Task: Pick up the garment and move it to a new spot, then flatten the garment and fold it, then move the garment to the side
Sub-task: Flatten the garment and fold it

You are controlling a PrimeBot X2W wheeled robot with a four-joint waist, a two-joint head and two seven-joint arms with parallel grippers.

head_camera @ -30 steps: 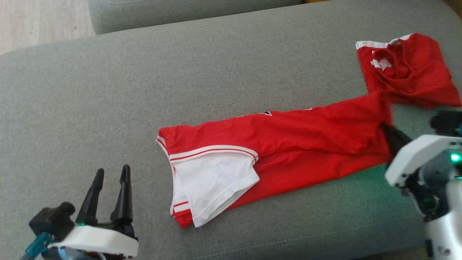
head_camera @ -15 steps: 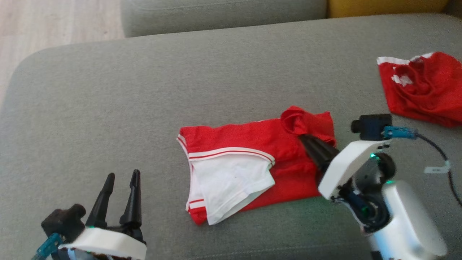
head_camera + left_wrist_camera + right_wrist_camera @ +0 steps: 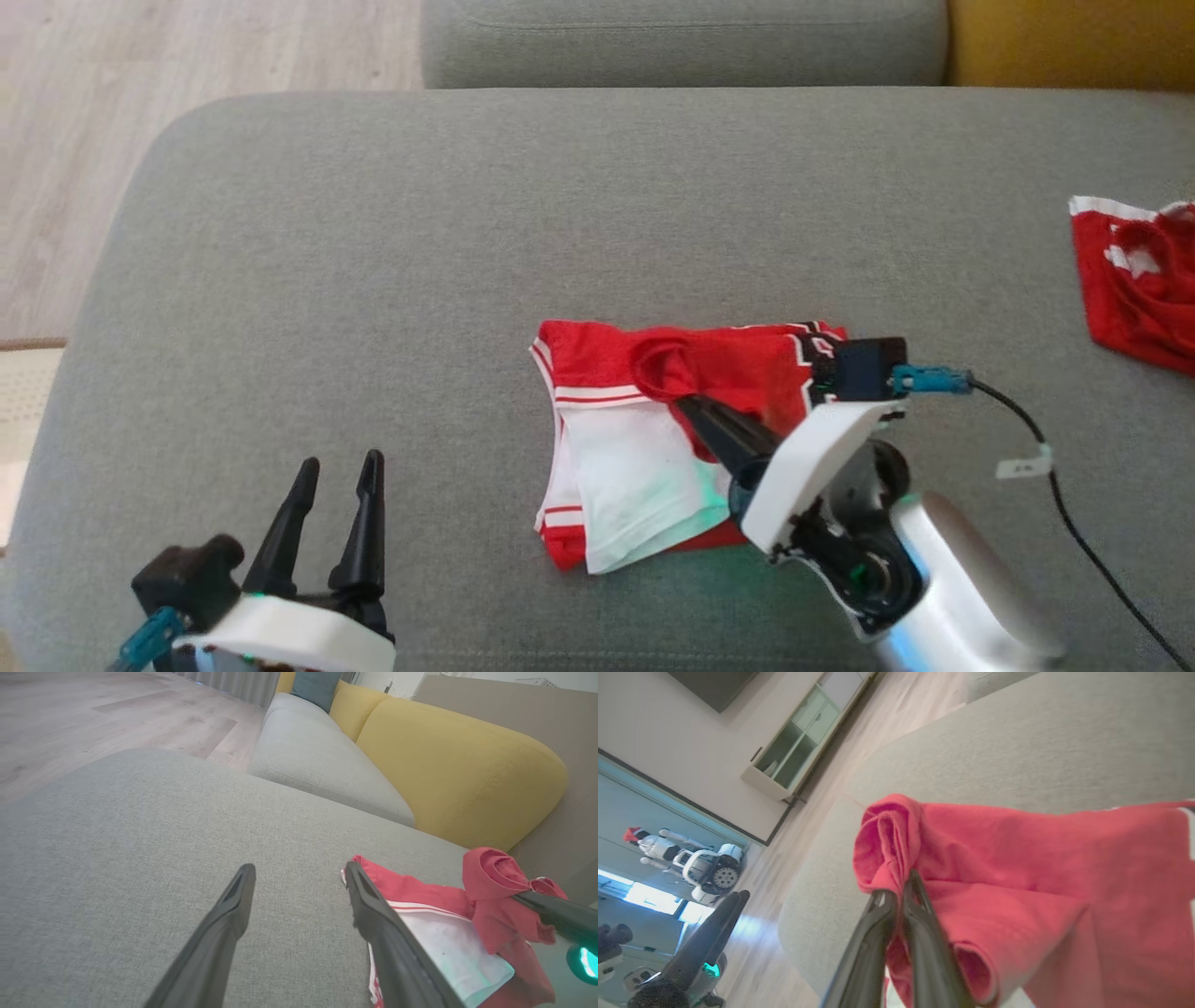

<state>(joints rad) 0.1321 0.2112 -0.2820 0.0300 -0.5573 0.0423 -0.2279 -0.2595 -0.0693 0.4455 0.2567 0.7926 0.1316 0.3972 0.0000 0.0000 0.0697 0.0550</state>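
The garment (image 3: pixel 653 420), red with white panels and stripes, lies on the grey sofa seat (image 3: pixel 467 233), its right end doubled over to the left. My right gripper (image 3: pixel 686 403) is shut on a bunched red edge of it, lifted above the white part. In the right wrist view the fingers (image 3: pixel 896 896) pinch that red fold (image 3: pixel 887 840). The left wrist view has the same garment (image 3: pixel 420 896) at the right, with the pinched bunch (image 3: pixel 490 868) raised. My left gripper (image 3: pixel 338 464) stands open and holds nothing, low on the left, well apart from the cloth; its fingers (image 3: pixel 233 905) point over bare cushion.
A second red and white piece of clothing (image 3: pixel 1139 280) lies at the seat's right edge. A black cable (image 3: pixel 1055 467) trails from my right wrist. Wooden floor (image 3: pixel 140 112) lies beyond the seat's left edge. A yellow backrest (image 3: pixel 458 765) and another grey cushion (image 3: pixel 681 42) stand behind.
My right gripper has carried the garment's right end leftward over the rest, folding the long red strip to about half its length. The camera has also turned left. The left gripper moved a little to the left.
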